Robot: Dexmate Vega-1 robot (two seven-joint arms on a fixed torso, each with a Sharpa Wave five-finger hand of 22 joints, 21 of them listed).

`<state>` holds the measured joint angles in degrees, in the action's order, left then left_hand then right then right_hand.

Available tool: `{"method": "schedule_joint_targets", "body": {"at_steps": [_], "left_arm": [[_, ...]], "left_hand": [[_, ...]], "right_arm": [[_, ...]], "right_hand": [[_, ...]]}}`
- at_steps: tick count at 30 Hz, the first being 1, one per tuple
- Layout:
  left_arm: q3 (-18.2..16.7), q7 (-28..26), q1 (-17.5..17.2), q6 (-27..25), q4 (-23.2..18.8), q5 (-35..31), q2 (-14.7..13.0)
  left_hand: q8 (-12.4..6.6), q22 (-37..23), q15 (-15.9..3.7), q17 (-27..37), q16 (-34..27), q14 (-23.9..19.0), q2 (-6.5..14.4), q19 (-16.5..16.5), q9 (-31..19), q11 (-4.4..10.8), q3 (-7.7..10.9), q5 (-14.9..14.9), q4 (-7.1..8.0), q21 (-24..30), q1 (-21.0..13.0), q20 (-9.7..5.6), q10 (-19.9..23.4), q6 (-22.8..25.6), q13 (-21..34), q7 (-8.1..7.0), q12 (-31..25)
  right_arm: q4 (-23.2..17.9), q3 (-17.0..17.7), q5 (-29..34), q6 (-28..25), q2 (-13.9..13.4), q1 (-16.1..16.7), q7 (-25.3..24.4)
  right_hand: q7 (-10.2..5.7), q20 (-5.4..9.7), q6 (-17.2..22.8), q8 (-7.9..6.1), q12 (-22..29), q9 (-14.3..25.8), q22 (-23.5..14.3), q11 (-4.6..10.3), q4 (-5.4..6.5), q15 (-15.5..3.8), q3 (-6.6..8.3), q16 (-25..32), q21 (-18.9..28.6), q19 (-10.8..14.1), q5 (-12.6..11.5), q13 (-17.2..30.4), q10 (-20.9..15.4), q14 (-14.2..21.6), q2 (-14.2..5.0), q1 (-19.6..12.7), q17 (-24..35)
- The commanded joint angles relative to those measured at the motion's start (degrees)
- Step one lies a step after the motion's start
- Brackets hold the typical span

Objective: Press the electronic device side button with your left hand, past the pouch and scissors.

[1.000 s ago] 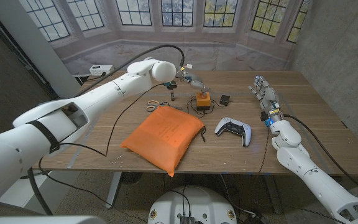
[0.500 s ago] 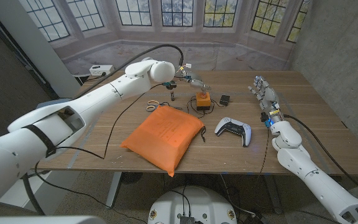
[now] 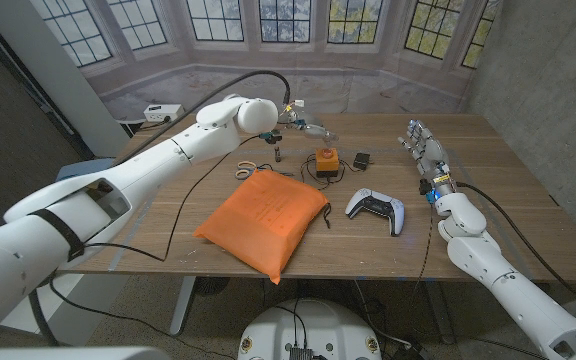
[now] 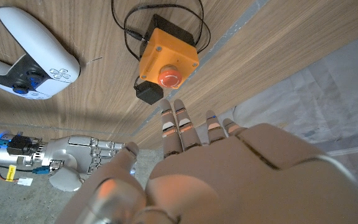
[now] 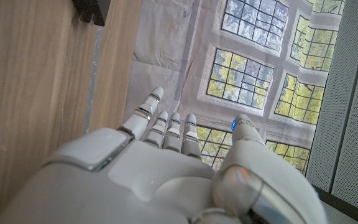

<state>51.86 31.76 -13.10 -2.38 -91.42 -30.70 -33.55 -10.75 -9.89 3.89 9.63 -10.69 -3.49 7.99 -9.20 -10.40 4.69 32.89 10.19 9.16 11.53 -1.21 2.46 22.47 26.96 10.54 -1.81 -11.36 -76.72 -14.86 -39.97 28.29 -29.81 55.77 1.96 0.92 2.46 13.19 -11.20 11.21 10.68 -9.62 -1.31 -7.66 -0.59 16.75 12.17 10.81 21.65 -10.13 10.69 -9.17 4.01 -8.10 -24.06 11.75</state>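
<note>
Head view: my left hand point(image 3: 306, 128) hangs above the table beyond the orange pouch point(image 3: 264, 219) and the scissors point(image 3: 251, 167), fingers stretched out and apart, holding nothing. The orange device point(image 3: 326, 161) sits on the table just below and slightly ahead of those fingertips, not touching them. A game controller point(image 3: 377, 208) lies further toward my right side. My right hand point(image 3: 423, 150) hovers well above the table near its far right, fingers apart, empty.

Left wrist view: left hand point(image 4: 229, 168) open, fingertips point(image 4: 182, 124) pointing at the device point(image 4: 167, 57) — a clear gap between them. The red button point(image 4: 168, 78) faces the fingers from the device's near side, and a small black adapter point(image 4: 148, 93) with its cable sits just beside it, closer to the fingertips. I judge the approach should come straight along the finger line, one fingertip leading, steering clear of the adapter so it is not nudged first. The device looks light; I'd press slowly so it does not slide away.

Right wrist view: right hand point(image 5: 160, 155) open, fingers straight, nothing in it — I leave it parked.
</note>
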Motion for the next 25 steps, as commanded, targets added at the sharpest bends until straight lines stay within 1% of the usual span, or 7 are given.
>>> {"method": "schedule_joint_targets", "body": {"at_steps": [1,4,6,12,15,18,25], "left_arm": [[-3.4,-2.2,-3.7,-3.5,-4.1,2.9,-2.2],[-4.0,-2.8,-4.5,-4.4,-5.3,3.2,-3.0],[-4.4,-3.1,-5.1,-5.3,-6.1,3.5,-3.4],[-5.7,-5.0,-7.0,-6.8,-7.6,4.6,-4.6],[-6.2,-5.7,-7.7,-7.4,-8.4,5.0,-5.1],[-6.6,-6.4,-8.3,-7.9,-9.0,5.6,-5.4],[-7.6,-7.7,-10.1,-8.7,-10.3,7.0,-6.5]], "left_hand": [[0.45,-0.1,0.24,0.1,0.1,-0.6,0.1,0.5,0.0,-0.45,0.55,0.2,-0.14,0.2,-0.3,0.23,-0.9,-0.8,0.1,0.18,0.5],[0.52,-0.1,0.24,0.1,0.2,-0.6,0.2,0.6,0.0,-0.93,0.74,0.2,-0.27,0.1,-0.5,0.21,-1.5,-1.3,0.1,0.29,0.7],[0.59,-0.1,0.29,0.1,0.2,-0.5,0.2,0.6,0.0,-0.44,0.85,0.2,-0.35,0.1,-0.6,0.26,-1.8,-1.6,0.1,0.45,0.7],[0.88,-0.1,0.54,0.1,0.5,0.1,0.0,0.7,0.0,-0.68,1.16,0.1,-0.64,-0.1,-0.9,0.38,-3.5,-3.7,0.1,0.85,1.0],[1.02,-0.1,0.69,0.1,0.6,0.6,-0.2,0.7,0.0,-1.18,1.33,0.1,-0.80,-0.2,-1.0,0.52,-5.7,-5.3,0.1,0.63,1.3],[1.06,-0.1,0.78,0.1,0.9,2.5,-0.4,0.5,0.0,-1.55,1.55,0.1,-0.94,-0.3,-1.1,1.29,-9.1,-7.7,0.1,0.33,1.5],[1.15,-0.1,1.02,0.2,0.8,3.3,-0.6,0.5,0.1,-1.71,1.66,0.1,-1.00,-0.4,-1.1,1.45,-11.2,-9.8,0.1,0.09,1.4]], "right_arm": [[-1.1,-0.3,0.0,-1.3,-0.8,-0.5,0.7],[-1.0,-0.4,-0.1,-1.5,-0.9,-0.7,1.0],[-0.8,-0.4,-0.3,-1.4,-0.9,-0.8,1.4],[-0.5,-0.6,-0.5,-1.4,-0.9,-1.3,2.4],[-0.6,-0.6,-0.4,-1.5,-1.1,-1.4,2.6],[-0.8,-0.6,-0.5,-1.6,-1.2,-1.3,2.7],[-1.9,-0.8,-0.1,-2.2,-1.7,-0.6,2.3]], "right_hand": [[0.25,-0.15,0.1,0.13,-0.1,0.0,-0.1,-0.03,0.15,0.07,-0.02,0.0,0.2,-0.1,-0.3,0.1,-0.2,0.1,-0.57,-0.3,-0.1],[0.32,-0.11,0.0,0.14,-0.1,0.0,-0.1,-0.01,0.14,0.03,-0.02,-0.1,0.2,0.0,-0.3,0.1,-0.1,0.1,-0.57,-0.4,-0.1],[0.29,-0.10,0.1,0.14,-0.1,0.0,-0.1,-0.05,0.14,0.00,-0.02,0.0,0.2,0.0,-0.3,0.1,-0.2,0.1,-0.58,-0.4,-0.1],[0.15,-0.04,0.1,0.14,-0.1,0.0,-0.1,-0.02,0.16,-0.11,-0.03,0.0,0.2,-0.1,-0.3,0.1,-0.2,0.1,-0.59,-0.4,-0.1],[0.14,-0.09,0.1,0.15,-0.1,0.0,-0.1,0.04,0.16,-0.06,-0.03,0.0,0.2,0.0,-0.3,0.1,-0.2,0.2,-0.61,-0.4,-0.1],[0.17,-0.10,0.0,0.15,-0.1,0.0,-0.1,0.02,0.16,-0.14,-0.04,0.0,0.2,0.0,-0.2,0.1,-0.2,0.3,-0.62,-0.4,-0.1],[0.28,-0.13,0.1,0.14,-0.1,0.0,-0.1,-0.08,0.14,-0.07,-0.04,0.0,0.2,0.1,-0.2,0.1,-0.2,0.3,-0.61,-0.4,-0.1]]}}
